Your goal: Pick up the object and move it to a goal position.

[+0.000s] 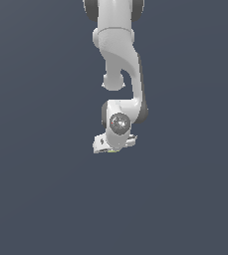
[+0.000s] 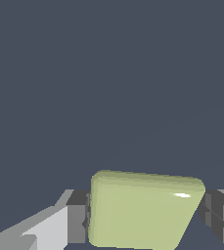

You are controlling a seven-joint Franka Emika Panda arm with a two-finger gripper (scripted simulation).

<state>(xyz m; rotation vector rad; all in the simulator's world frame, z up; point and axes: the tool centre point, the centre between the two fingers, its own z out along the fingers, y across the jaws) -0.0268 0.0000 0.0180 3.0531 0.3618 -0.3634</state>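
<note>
- The white arm (image 1: 119,60) comes in from the top edge of the exterior view and bends down to the wrist
- The gripper (image 1: 113,145) sits lowest, tilted
- In the wrist view its fingers (image 2: 77,217) press both sides of the pale yellow-green cube (image 2: 143,210), clamped on it

One cube (image 2: 144,211), two fingers (image 2: 78,217), one arm (image 1: 119,60).
</note>
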